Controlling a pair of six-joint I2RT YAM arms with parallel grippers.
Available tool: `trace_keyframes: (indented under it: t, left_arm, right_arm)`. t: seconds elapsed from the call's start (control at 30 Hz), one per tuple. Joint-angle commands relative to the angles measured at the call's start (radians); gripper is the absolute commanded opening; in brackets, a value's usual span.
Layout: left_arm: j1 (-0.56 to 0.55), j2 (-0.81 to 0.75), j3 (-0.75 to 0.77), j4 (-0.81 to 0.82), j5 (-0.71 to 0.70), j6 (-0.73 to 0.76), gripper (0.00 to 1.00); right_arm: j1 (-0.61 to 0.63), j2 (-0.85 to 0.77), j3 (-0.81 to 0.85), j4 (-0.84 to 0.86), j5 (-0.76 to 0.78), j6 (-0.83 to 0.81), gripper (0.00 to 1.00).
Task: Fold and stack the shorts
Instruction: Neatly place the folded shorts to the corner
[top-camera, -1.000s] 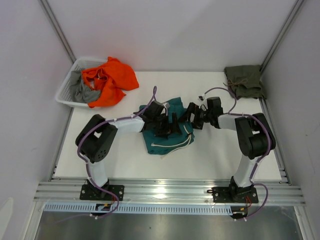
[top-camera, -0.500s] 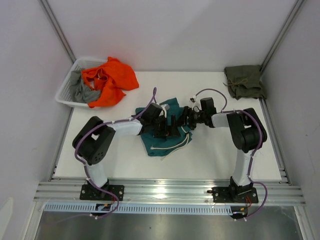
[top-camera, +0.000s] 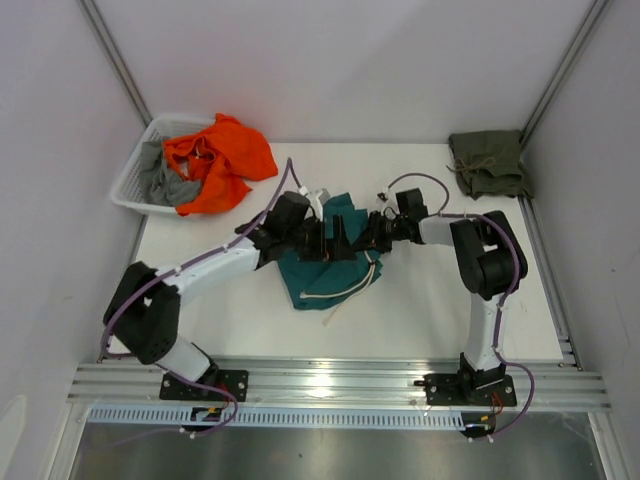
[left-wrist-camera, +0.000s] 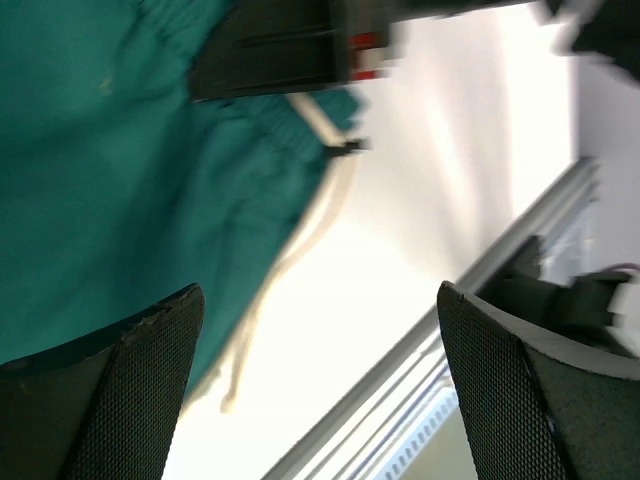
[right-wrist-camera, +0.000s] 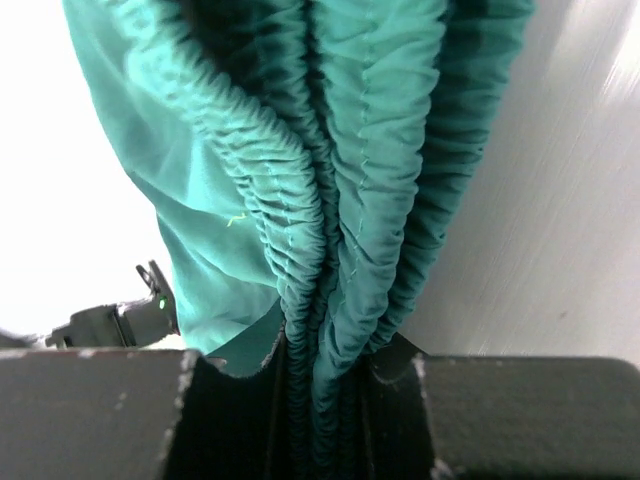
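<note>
Teal-green shorts (top-camera: 330, 272) lie crumpled in the middle of the bench (top-camera: 440, 300), their off-white cord (top-camera: 345, 290) trailing loose on the near side. The right jaws are clamped on a thick gather of the elastic waistband (right-wrist-camera: 320, 230), with several layers pinched together. The left jaws stand apart well above the cloth with nothing between them. The olive-green shorts (top-camera: 488, 163) sit folded at the far right corner, well apart.

The likely trouble is that bunched grip. With only 1 side held and nothing pinning the other, a pull would probably drag the whole heap instead of spreading it flat, and any fold would set crooked. If the left jaws come down here and close, they could catch the cord or only 1 layer, twisting the garment. The 2 sets of jaws are also very near each other, so a careless move risks a knock.
</note>
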Motion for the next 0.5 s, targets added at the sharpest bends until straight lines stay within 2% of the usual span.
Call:
trace_keyframes:
  t: [0.0,0.27,0.47]
  left_arm:
    - [0.032,-0.139,0.107,-0.086,0.009,0.025,0.99]
    - [0.133,-0.27,0.112,-0.211,0.051,0.053,0.99]
    - [0.161,-0.308,0.059,-0.223,0.065,0.062,0.99]
  right_arm:
    - [-0.025,-0.025,0.119,-0.082,0.074,-0.051,0.0]
    - [-0.087,0.044,0.361,-0.179,0.111,-0.075,0.0]
    - [-0.127,0.204,0.596,-0.323,0.131,-0.115,0.0]
